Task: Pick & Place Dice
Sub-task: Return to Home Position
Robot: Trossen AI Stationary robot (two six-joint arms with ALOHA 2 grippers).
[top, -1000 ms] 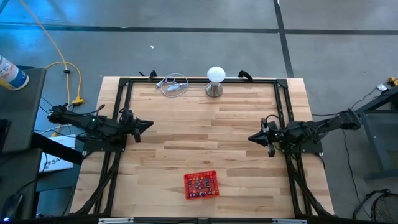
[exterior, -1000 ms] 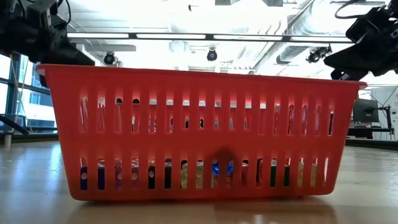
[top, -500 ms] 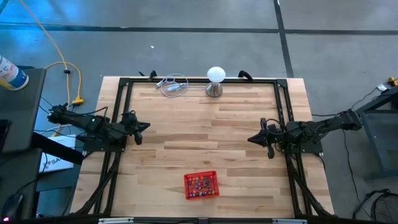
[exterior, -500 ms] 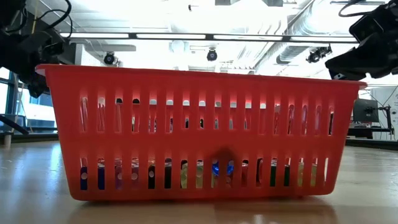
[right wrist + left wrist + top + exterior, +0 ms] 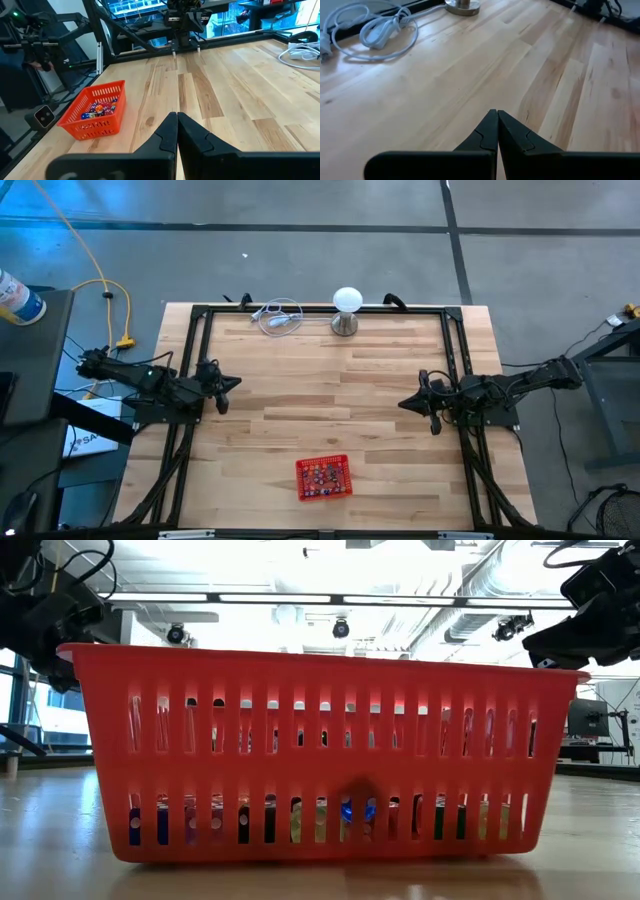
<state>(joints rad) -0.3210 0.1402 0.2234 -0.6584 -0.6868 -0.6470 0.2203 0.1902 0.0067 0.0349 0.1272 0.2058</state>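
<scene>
The dice (image 5: 322, 476) are a heap of tiny mixed-colour cubes lying inside a red slotted basket (image 5: 324, 478) that stands on the wooden table near its front edge. They also show in the basket (image 5: 95, 115) in the right wrist view as dice (image 5: 97, 109), and through the slots in the low view (image 5: 345, 812). My left gripper (image 5: 236, 382) hangs shut over the table's left side, far from the basket; its fingertips (image 5: 497, 114) meet above bare wood. My right gripper (image 5: 402, 403) is shut over the right side, fingertips (image 5: 176, 116) together, holding nothing.
A white ball-topped metal stand (image 5: 346, 310) and a coiled white cable (image 5: 280, 316) sit at the table's far edge. A black frame (image 5: 320, 308) runs round the table. Bare wood lies between the two arms and around the basket.
My left gripper has drawn back a little toward the table's left edge and tipped downward, rolling as it went; it stays shut. The basket and dice have not moved.
</scene>
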